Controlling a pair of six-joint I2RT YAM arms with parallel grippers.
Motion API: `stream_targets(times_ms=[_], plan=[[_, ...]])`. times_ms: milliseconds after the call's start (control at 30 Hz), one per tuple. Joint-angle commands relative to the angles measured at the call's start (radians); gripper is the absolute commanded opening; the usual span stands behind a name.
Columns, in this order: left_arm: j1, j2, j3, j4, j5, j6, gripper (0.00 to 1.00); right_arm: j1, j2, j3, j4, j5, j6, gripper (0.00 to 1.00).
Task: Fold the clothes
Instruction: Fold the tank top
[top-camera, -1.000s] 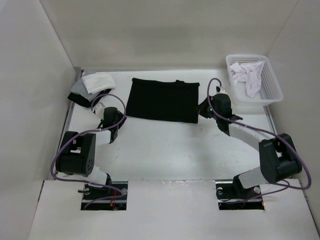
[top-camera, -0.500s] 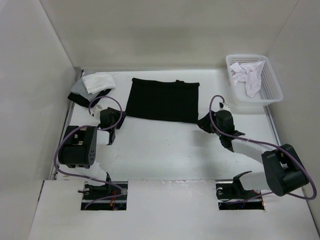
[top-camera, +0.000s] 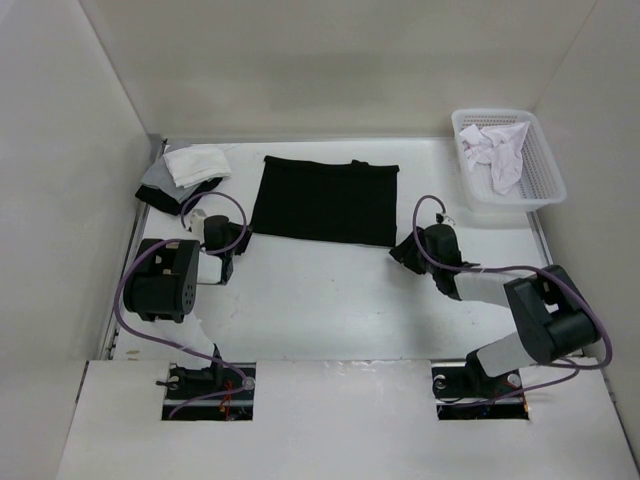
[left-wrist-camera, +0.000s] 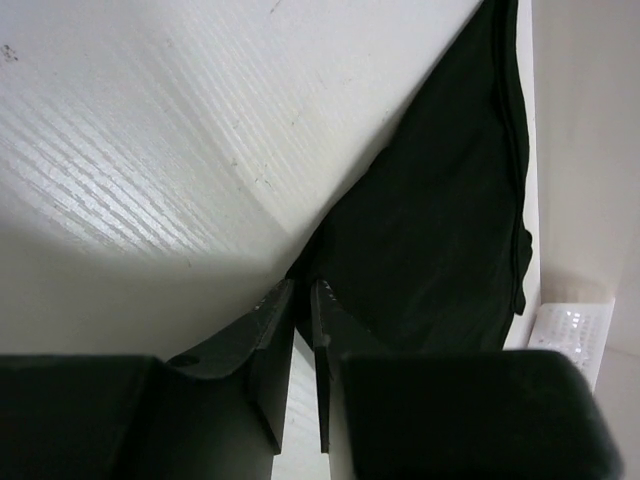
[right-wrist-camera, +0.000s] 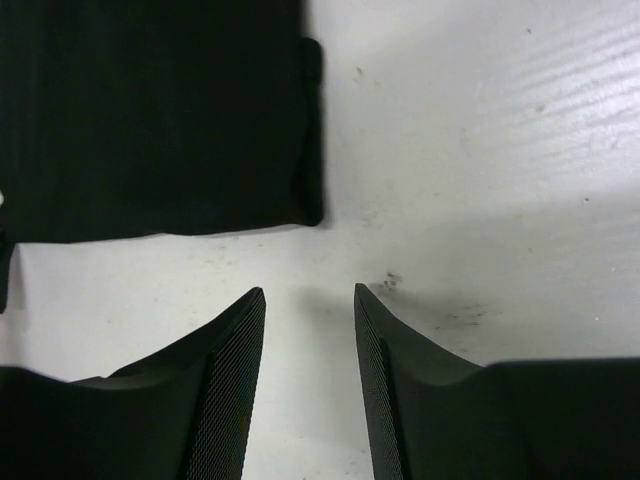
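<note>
The black shirt (top-camera: 325, 200) is folded down to a flat rectangle, plain matte fabric, lying at the back middle of the worktop (top-camera: 330, 300), long edge sideways.

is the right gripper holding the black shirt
No, the right gripper is open over bare table, with the black shirt lying apart ahead of its fingertips.

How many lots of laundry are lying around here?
3: a black shirt mid-table, a stack of cloths far left, a white garment in the basket far right. The stack may hide more.
</note>
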Motion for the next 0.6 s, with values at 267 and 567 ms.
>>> stream_targets(times_ms=[267,567], plan=[[-0.01,0.027,0.034,0.007,-0.022,0.005,0.06,-0.029,0.113,0.071,0.155,-0.04,0.082,0.46],[-0.01,0.016,0.031,0.007,-0.027,0.008,0.05,-0.061,0.217,0.122,0.18,-0.069,0.113,0.31]])
